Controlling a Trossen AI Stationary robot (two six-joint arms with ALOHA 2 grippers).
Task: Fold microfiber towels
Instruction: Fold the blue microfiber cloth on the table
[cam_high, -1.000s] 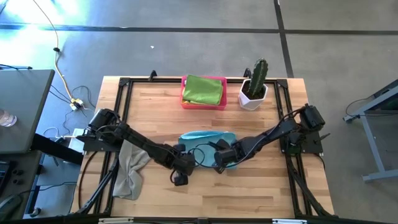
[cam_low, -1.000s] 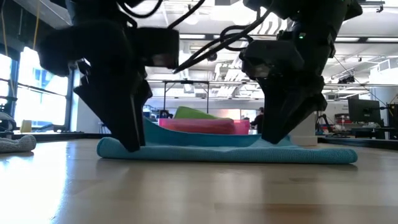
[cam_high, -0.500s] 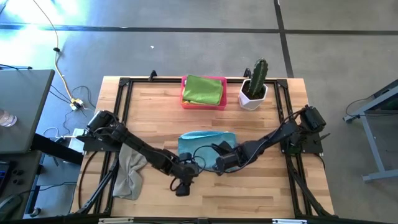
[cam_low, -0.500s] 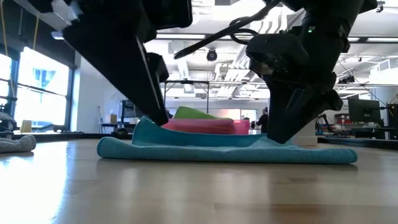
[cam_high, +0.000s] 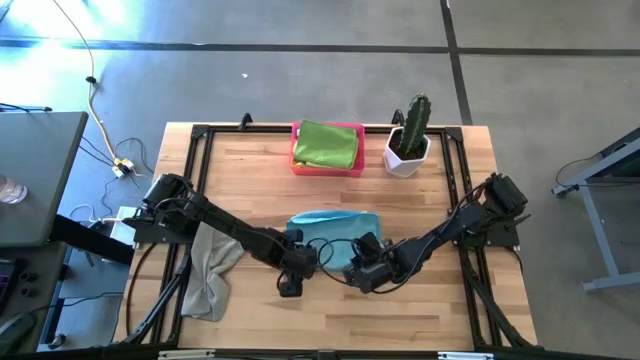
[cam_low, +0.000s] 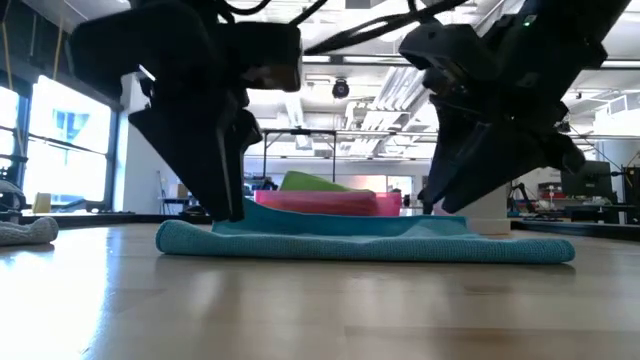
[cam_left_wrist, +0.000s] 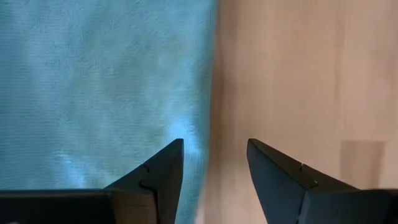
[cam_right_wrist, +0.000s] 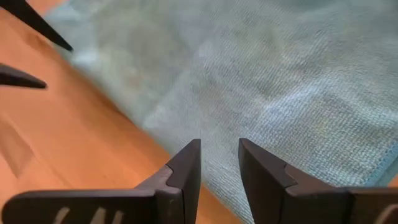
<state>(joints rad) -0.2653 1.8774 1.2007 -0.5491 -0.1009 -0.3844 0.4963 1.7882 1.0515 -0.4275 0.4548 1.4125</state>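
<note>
blue towel (cam_high: 333, 226) flat mid-table — left gripper (cam_left_wrist: 213, 163) and right gripper (cam_right_wrist: 219, 163) angled down at near edge, jaws spread, empty.

The light blue towel (cam_left_wrist: 99, 81) is soft cloth with a fine looped nap, matt and slightly fuzzy, its weave showing as tiny ribs. The counter (cam_high: 400, 315) is pale wood in long planks with visible grain, smooth with a faint satin sheen. Its edge carries a black metal frame (cam_high: 205, 140). The left gripper (cam_left_wrist: 214, 155) and the right gripper (cam_right_wrist: 219, 152) have dark, matt, hard-looking fingers. At the upper middle of the frame, a pink tray (cam_high: 297, 165) looks like smooth plastic and holds a green cloth (cam_high: 326, 144). A grey cloth (cam_high: 210, 270) lies limp and matt at lower left. The white pot (cam_high: 405, 162) is smooth and glossy.
</note>
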